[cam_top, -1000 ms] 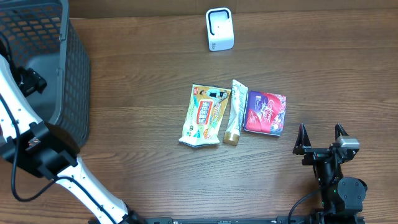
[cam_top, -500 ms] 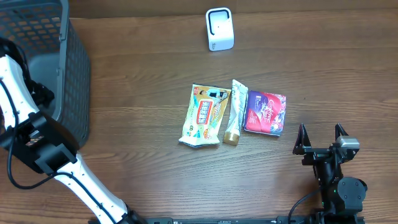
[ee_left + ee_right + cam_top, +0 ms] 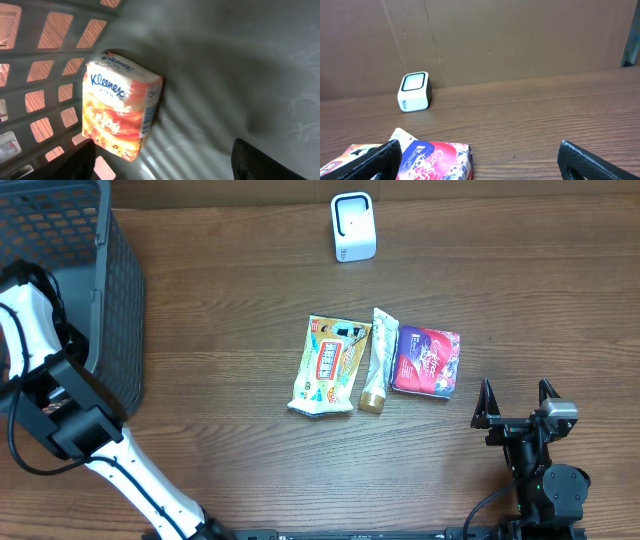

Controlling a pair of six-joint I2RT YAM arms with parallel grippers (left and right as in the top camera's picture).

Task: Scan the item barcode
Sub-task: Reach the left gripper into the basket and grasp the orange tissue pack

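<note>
Overhead, the left arm (image 3: 40,350) reaches into the dark mesh basket (image 3: 120,300) at the left edge of the wooden table (image 3: 250,300), and its gripper is partly hidden from this camera. The left wrist view looks down at the basket's grey floor. An orange and white Kleenex tissue pack (image 3: 120,105) lies there, tilted, with its side against the mesh wall. The left gripper (image 3: 162,150) hangs above the floor with its jaws set wide; both dark fingers (image 3: 75,160) show only at the bottom corners. The pack's lower corner sits just beside the left-hand finger. Nothing is clamped between them.

Near the middle of the table three other items lie side by side: a yellow and white snack packet (image 3: 328,365), a slim tube (image 3: 379,360) touching its right edge, and a purple pack (image 3: 426,361) just beside the tube. The white barcode scanner (image 3: 352,227) stands upright near the far edge, well apart from them.

The right gripper (image 3: 515,390) rests near the front right of the table, spread wide and holding nothing, pointing toward the far edge, with the purple pack and the scanner off to its left.
</note>
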